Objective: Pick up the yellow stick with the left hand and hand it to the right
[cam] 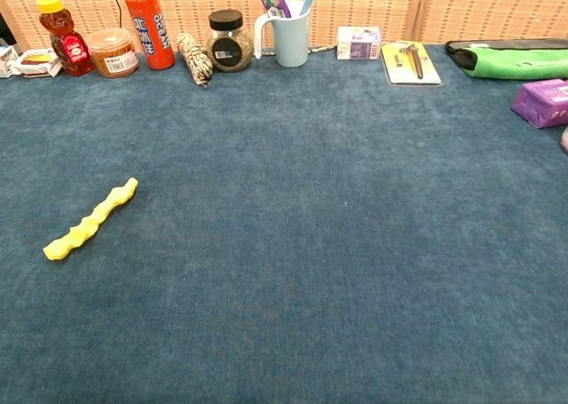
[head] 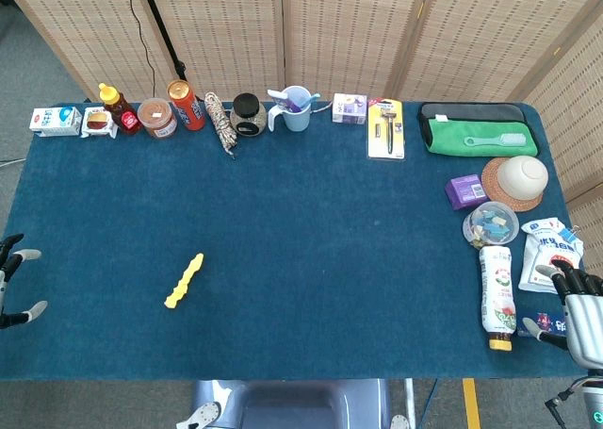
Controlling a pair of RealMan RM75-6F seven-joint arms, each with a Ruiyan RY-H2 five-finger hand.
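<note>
Both hands' fingers spread, empty; yellow stick (head: 184, 280) untouched.

Little print can be read. White characters are seen running down the side of the red can (cam: 149, 15), which stands just right of the round tub, but they are too small to be made out. Red and green printing is carried by the white bottle (head: 497, 297) lying far right of that can, and nothing in it can be read. No other label can be deciphered.
</note>
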